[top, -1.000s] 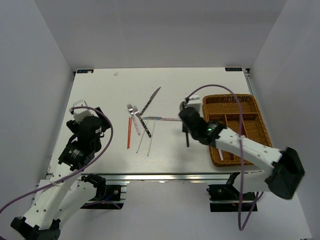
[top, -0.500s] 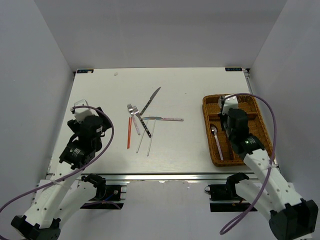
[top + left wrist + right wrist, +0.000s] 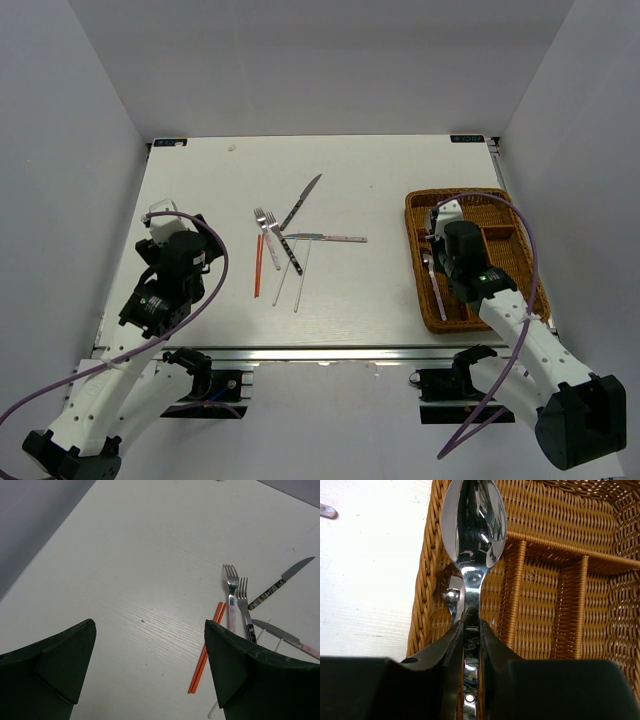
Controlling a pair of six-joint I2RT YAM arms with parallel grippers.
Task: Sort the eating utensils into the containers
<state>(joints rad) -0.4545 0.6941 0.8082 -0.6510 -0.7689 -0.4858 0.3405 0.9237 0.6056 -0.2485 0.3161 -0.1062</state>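
My right gripper (image 3: 472, 630) is shut on the neck of a silver spoon (image 3: 473, 525), held over the far left part of the brown wicker tray (image 3: 555, 555). A second spoon (image 3: 451, 591) lies under it in the leftmost narrow section; the top view shows its pink handle (image 3: 437, 295). My left gripper (image 3: 150, 670) is open and empty above the table's left side. Two forks (image 3: 231, 587), a red-orange chopstick pair (image 3: 205, 652), a dark-handled knife (image 3: 282, 579) and a pink-handled knife (image 3: 325, 237) lie at the table's middle, with two white chopsticks (image 3: 291, 275).
The tray (image 3: 520, 265) stands at the table's right edge, close to the right wall. The loose utensils overlap in one cluster (image 3: 285, 240) just right of the left arm (image 3: 165, 270). A small speck lies at the far left of the table (image 3: 232, 148).
My right arm has swung from the table's middle to the tray with the spoon in its grip, then shifted a little left over it. The left arm has not moved.
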